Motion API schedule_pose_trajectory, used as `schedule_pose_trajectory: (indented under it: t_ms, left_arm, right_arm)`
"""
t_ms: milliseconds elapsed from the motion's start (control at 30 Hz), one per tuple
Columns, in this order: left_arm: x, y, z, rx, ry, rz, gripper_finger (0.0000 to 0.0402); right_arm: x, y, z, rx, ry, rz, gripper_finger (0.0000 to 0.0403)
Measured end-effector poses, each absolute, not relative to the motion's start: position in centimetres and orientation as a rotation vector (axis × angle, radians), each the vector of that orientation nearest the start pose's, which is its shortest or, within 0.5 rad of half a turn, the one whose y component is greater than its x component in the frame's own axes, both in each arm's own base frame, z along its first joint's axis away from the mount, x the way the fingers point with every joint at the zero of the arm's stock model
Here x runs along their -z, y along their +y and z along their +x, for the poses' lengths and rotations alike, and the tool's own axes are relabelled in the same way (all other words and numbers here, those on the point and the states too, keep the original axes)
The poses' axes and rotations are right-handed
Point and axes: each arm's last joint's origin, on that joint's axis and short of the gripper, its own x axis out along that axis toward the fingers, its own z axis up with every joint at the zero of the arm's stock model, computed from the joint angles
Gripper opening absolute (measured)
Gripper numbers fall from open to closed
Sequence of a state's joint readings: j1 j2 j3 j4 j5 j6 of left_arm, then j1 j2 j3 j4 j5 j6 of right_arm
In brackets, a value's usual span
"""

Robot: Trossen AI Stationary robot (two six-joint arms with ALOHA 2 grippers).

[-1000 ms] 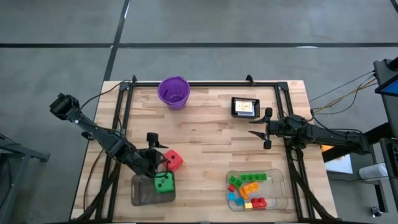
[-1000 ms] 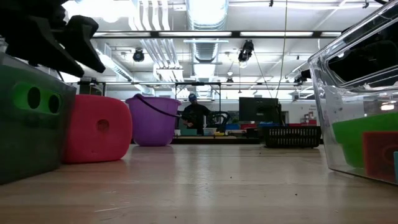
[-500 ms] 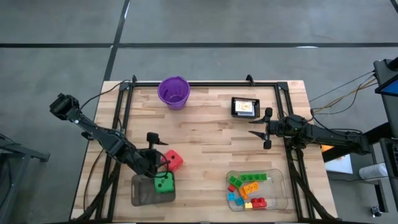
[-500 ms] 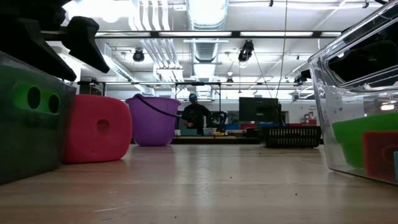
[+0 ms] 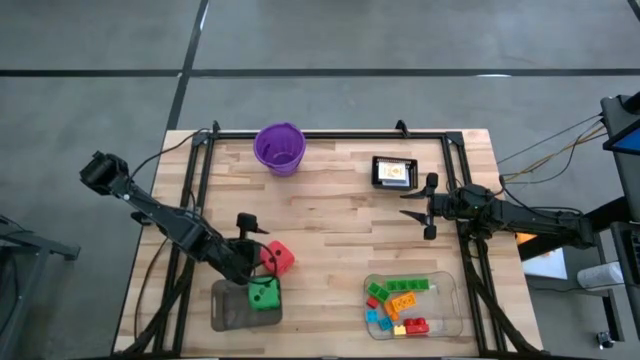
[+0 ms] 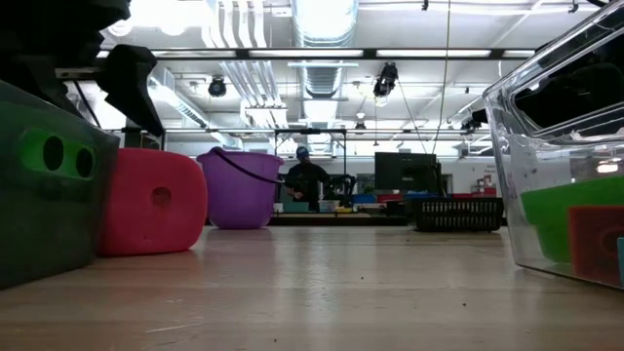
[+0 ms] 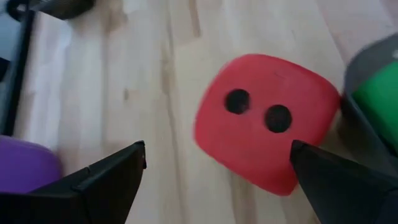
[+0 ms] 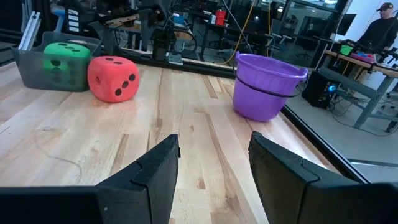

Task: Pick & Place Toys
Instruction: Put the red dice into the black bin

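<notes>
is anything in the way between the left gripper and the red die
Nothing visible. The left gripper, jaws wide open, faces the red die directly with only bare table between. The grey tray holding the green die sits right beside it, not in the path.

Grey concrete floor (image 5: 400, 40) around the wooden table (image 5: 340, 210), fluorescent ceiling lights (image 6: 322, 19) overhead.

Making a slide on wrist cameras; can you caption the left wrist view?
Open left gripper above the red die on the wooden table, with the green die in the grey tray alongside.
</notes>
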State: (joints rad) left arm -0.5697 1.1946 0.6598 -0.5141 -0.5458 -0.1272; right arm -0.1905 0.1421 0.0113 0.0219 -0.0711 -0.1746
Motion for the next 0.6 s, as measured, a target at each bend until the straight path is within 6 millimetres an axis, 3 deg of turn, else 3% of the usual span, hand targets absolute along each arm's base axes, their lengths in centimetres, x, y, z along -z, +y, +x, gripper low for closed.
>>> schedule_pose_trajectory:
  t_ms: [200, 600]
  left_arm:
    - [-18.82, -10.41, 18.93, -0.018, 0.92, 0.441, 0.04]
    - [-19.35, -9.64, 19.31, -0.064, 0.926, 0.44, 0.04]
  right_arm:
    - [-15.79, -1.79, 10.39, 0.109, 0.118, -0.16, 0.0191]
    - [-15.79, -1.79, 10.39, 0.109, 0.118, -0.16, 0.0191]
